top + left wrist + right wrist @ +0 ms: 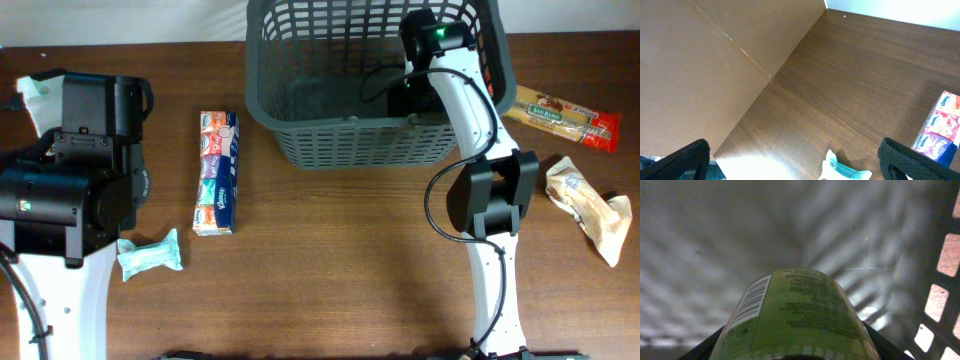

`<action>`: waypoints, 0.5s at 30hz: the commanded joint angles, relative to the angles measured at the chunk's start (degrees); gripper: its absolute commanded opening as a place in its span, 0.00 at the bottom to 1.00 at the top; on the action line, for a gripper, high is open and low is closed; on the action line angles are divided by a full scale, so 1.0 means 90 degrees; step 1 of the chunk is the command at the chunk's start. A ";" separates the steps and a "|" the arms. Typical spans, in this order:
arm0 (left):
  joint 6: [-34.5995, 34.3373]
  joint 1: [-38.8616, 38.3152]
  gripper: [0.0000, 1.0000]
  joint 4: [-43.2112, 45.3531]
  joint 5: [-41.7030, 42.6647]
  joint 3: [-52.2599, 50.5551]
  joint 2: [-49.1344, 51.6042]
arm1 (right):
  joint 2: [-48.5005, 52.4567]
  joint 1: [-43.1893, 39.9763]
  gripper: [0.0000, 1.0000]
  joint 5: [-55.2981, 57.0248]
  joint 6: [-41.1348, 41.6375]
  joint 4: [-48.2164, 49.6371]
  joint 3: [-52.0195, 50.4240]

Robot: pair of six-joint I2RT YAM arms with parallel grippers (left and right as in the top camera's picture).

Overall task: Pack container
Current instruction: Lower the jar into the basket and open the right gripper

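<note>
The container (pixel 350 125), a big dark grey lattice basket, stands at the back centre of the table. My right arm (pixel 450 70) reaches over its rim, and the right gripper (pixel 398 92) is down inside. In the right wrist view that gripper (pixel 795 352) is shut on a green-labelled round canister (pixel 795 310) with a barcode, held just above the basket's solid floor (pixel 715 240). My left gripper (pixel 797 165) hangs open over bare table at the left, with nothing between its black fingers (pixel 905 160). A teal packet (pixel 845 171) lies just below and between them.
A strip of tissue packs (pixel 217 172) lies left of the basket, and the teal packet (pixel 150 255) lies near the left arm (pixel 75 180). A pasta package (pixel 560 117) and a beige bag (pixel 590 205) lie right of the basket. The basket's slotted wall (pixel 945 295) is close on the right.
</note>
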 commanded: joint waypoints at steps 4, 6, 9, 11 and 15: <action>0.0051 0.0027 1.00 -0.0002 -0.0046 0.0002 0.0012 | 0.0012 0.0017 0.41 0.0097 -0.0061 0.0036 -0.0102; 0.0051 0.0027 0.99 -0.0002 -0.0046 0.0002 0.0012 | 0.0012 0.0017 0.56 0.0100 -0.0061 0.0039 -0.0102; 0.0051 0.0027 0.99 -0.0002 -0.0046 0.0002 0.0012 | 0.0012 0.0017 0.61 0.0100 -0.0061 0.0039 -0.0102; 0.0051 0.0027 1.00 -0.0002 -0.0046 0.0002 0.0012 | 0.0010 0.0017 0.71 0.0100 -0.0061 0.0039 -0.0100; 0.0051 0.0027 1.00 -0.0002 -0.0046 0.0002 0.0012 | 0.0010 0.0017 0.81 0.0100 -0.0063 0.0039 -0.0100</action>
